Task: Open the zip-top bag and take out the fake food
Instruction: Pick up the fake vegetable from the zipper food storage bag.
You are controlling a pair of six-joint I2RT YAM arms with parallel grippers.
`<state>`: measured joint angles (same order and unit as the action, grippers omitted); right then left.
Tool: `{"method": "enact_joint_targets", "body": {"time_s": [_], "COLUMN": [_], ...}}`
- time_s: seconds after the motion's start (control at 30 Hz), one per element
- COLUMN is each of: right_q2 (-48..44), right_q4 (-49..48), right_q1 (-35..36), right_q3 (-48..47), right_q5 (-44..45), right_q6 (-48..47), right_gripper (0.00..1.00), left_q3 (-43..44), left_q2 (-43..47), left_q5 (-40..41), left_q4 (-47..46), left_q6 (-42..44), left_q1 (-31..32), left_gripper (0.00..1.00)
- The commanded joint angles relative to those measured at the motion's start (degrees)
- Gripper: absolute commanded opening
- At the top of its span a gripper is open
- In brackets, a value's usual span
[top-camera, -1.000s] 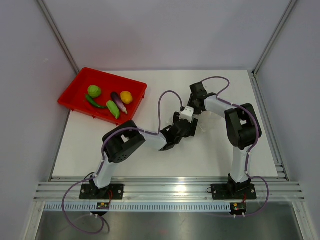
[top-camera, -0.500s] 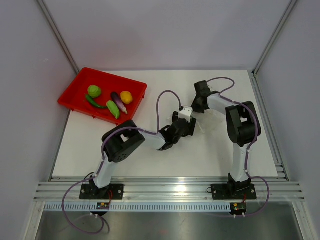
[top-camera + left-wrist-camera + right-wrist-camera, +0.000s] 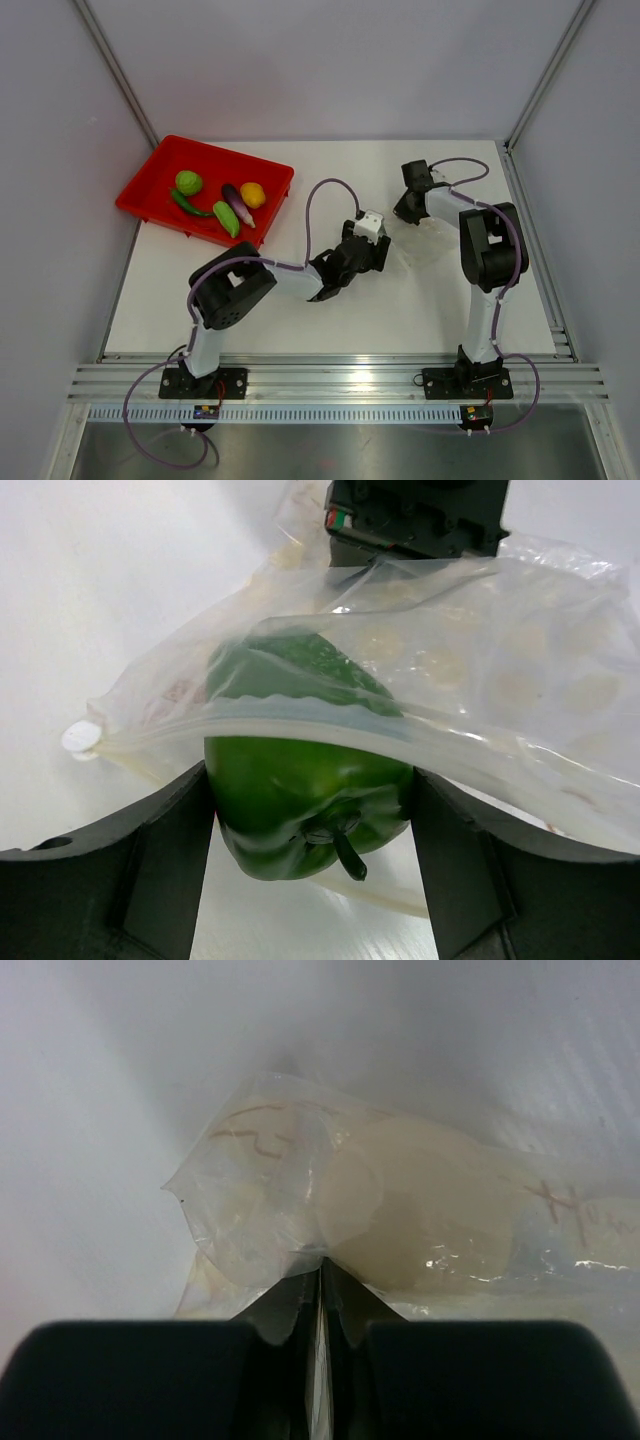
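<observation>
Clamping the glossy green toy pepper (image 3: pixel 285 780) at the mouth of the clear crinkly zip-top bag (image 3: pixel 500 670) is the left pincer (image 3: pixel 308 815); right pincer (image 3: pixel 320 1295) is pinching the bag's edge.

The top camera looks down from behind over the whole table (image 3: pixel 200 300). Each wrist camera faces forward, very close to the zip-top bag (image 3: pixel 520 650), which all views share.

Bright, even overhead light fills your top view, leaving only soft shadows on the white table (image 3: pixel 400 310). Your right wrist view is hazy and soft, with small glints on the zip-top bag (image 3: pixel 440 1260). Your left wrist view shows the green pepper (image 3: pixel 300 790) sharp.
</observation>
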<state>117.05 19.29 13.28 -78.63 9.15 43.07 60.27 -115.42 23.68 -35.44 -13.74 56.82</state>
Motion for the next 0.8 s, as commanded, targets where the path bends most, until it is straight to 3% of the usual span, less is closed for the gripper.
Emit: {"method": "enact_joint_targets", "body": {"time_s": [0.0,0.13,0.33,0.77], "right_q2": [-0.4,-0.7,-2.1,-5.7], "right_q4": [5.0,6.4,5.8,4.4], "right_q1": [-1.1,-1.3,-2.6,-3.5], "right_q3": [1.1,0.8,2.0,4.7], "right_q5": [7.3,8.7,7.6,7.6], "right_q6": [3.1,4.1,4.4,5.2], "right_gripper": [0.11,0.11,0.11,0.10], "left_q3": [1.3,3.1,8.6,4.3], "left_q2": [5.1,6.8,7.6,17.4], "left_q5": [-4.7,-4.3,-2.0,0.1], "left_q4": [0.6,7.3,25.3,29.7], "left_q6": [1.3,-0.6,-1.5,-3.5], "left_q1": [-0.1,0.2,0.3,-2.9], "left_gripper": [0.50,0.49,0.48,0.49]}}
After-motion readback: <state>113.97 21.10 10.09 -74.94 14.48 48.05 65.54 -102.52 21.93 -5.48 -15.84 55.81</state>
